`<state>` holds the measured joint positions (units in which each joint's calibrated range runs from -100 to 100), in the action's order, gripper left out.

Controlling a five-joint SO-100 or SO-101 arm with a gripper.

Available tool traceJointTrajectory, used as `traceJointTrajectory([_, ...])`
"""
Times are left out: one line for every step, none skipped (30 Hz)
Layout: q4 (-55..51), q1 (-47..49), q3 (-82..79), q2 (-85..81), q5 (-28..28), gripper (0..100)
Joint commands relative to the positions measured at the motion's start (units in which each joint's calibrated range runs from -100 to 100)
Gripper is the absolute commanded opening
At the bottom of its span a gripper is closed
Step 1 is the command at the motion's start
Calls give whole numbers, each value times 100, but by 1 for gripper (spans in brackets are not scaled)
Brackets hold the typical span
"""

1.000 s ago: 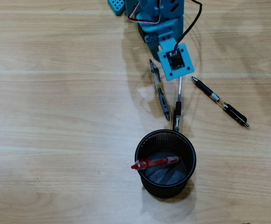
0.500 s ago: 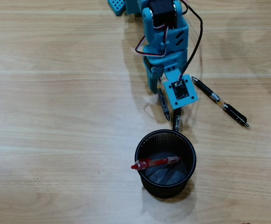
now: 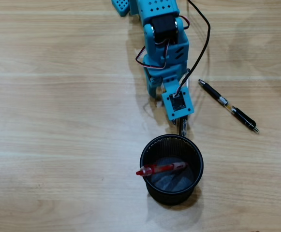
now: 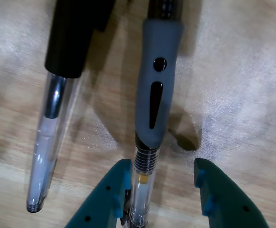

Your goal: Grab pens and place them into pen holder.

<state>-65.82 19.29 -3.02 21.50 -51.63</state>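
In the wrist view my gripper [image 4: 161, 166] is open, low over the wooden table. A clear pen with a grey rubber grip [image 4: 157, 95] lies between the jaws, against the left finger [image 4: 111, 199], with a gap to the right finger [image 4: 218, 194]. A second clear pen with a black cap [image 4: 57, 118] lies parallel to its left. In the overhead view the gripper [image 3: 183, 126] is mostly hidden under the blue wrist, just above the black mesh pen holder [image 3: 196, 159]. A red pen [image 3: 162, 168] lies inside the holder. Another black pen [image 3: 229, 106] lies on the table to the right.
The blue arm [image 3: 164, 43] reaches down from the top of the overhead view, with a black cable [image 3: 205, 43] looping on its right. Bare wooden table [image 3: 58, 121] lies left of and below the holder.
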Motion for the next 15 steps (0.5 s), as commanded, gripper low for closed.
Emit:
traceJointTrajectory([53, -50, -24, 46, -21, 16])
traceJointTrajectory([53, -41, -24, 88, -21, 16])
traceJointTrajectory([53, -32, -24, 139, -21, 16])
traceJointTrajectory([53, -14, -24, 190, -26, 16])
traceJointTrajectory([53, -4, -15, 233, -26, 16])
traceJointTrajectory([53, -4, -15, 275, -26, 16])
traceJointTrajectory([53, 5, -6, 309, -26, 16])
traceJointTrajectory([53, 5, -6, 335, -26, 16])
traceJointTrajectory([53, 5, -6, 352, -26, 16])
traceJointTrajectory([53, 5, -6, 360, -26, 16])
traceJointTrajectory([53, 14, -15, 360, -26, 16])
traceJointTrajectory([53, 14, -15, 360, -26, 16])
traceJointTrajectory([53, 14, -15, 360, -26, 15])
traceJointTrajectory([53, 5, -15, 360, -26, 14])
traceJointTrajectory([53, -4, -15, 360, -26, 13])
